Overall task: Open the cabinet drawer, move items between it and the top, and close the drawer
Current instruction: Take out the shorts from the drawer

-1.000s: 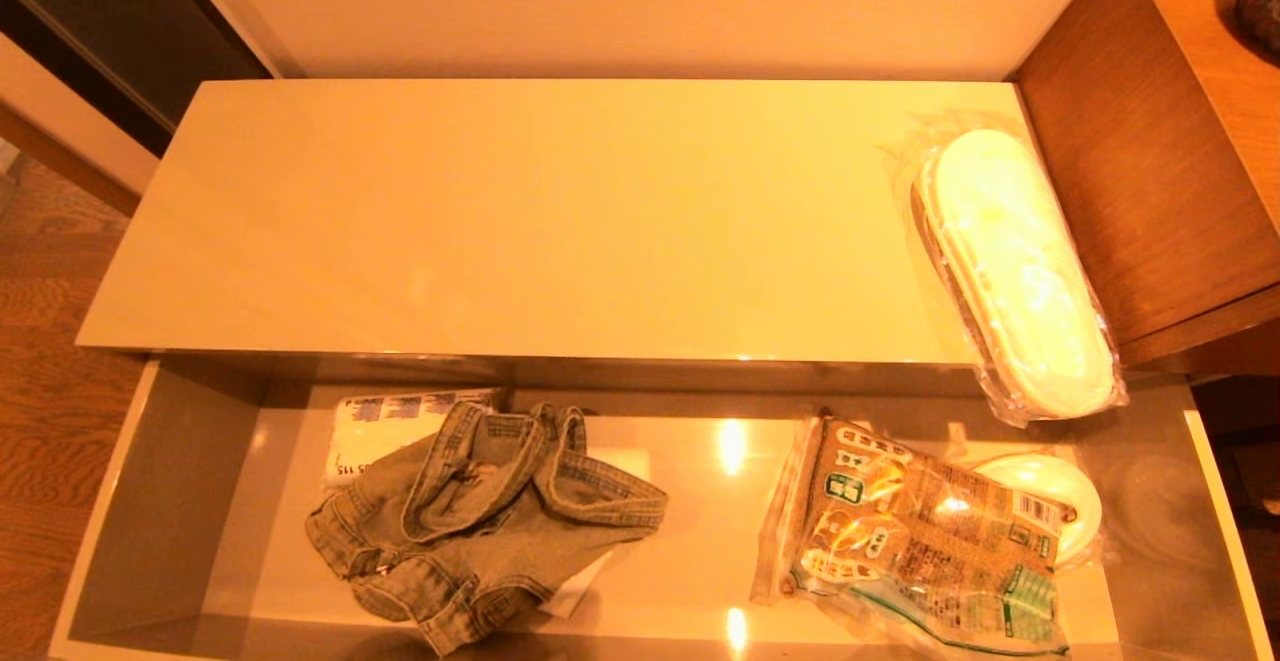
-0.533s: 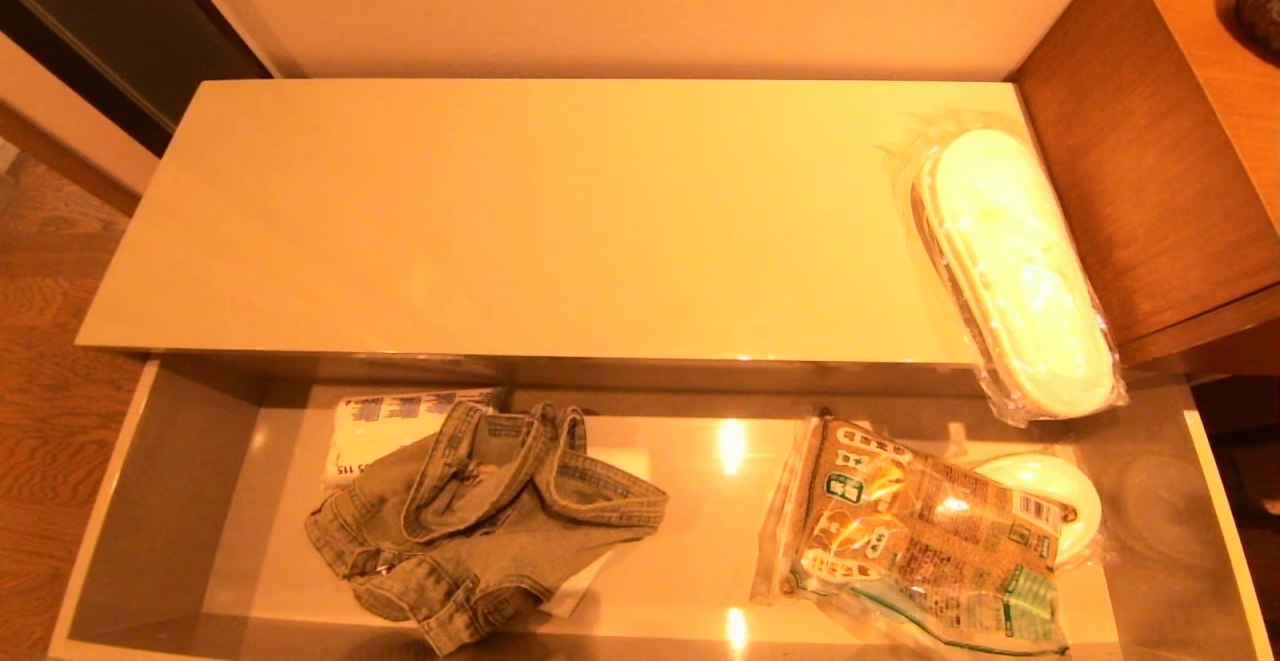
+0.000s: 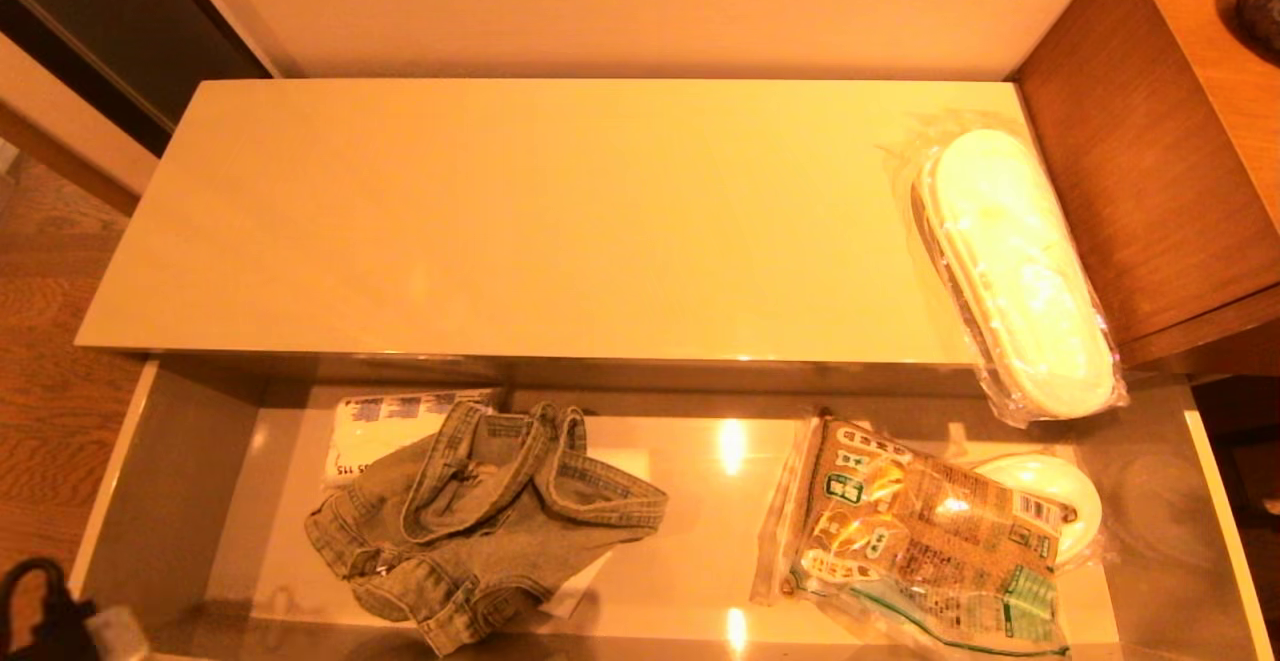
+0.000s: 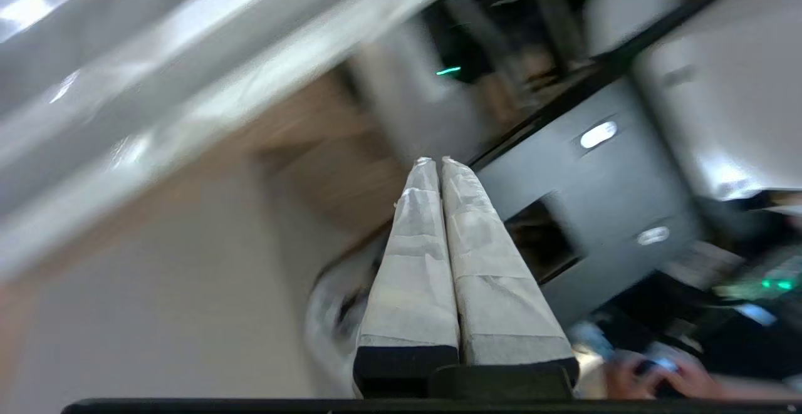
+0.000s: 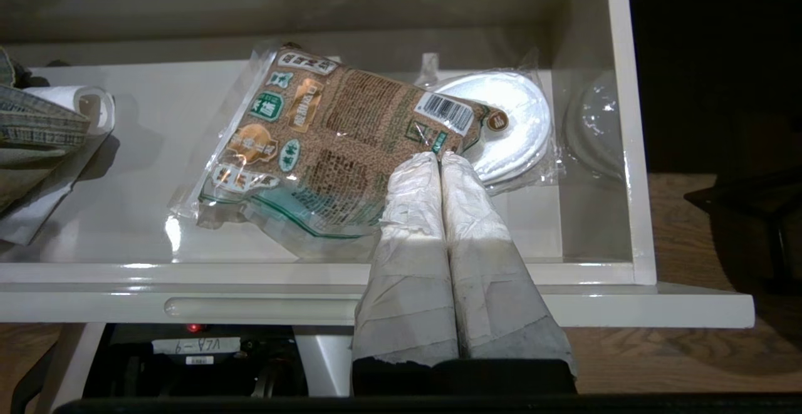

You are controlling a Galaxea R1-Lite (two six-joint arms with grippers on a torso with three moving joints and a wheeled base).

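At the lower left corner of the head view, a dark part of the left arm (image 3: 45,616) is showing beside the open drawer (image 3: 165,501). The left hand (image 4: 434,162) is fully closed and empty, and the right hand (image 5: 440,158), hanging over the drawer front, is the same.

The denim garment (image 3: 480,511) is lying in the drawer, partly covering the tissue pack (image 3: 385,426), so a grasp may be catching both.

Farther, the slippers (image 3: 1015,271) are overhanging the front edge of the top (image 3: 540,221) and may be sliding off. The left wrist view is blurred.
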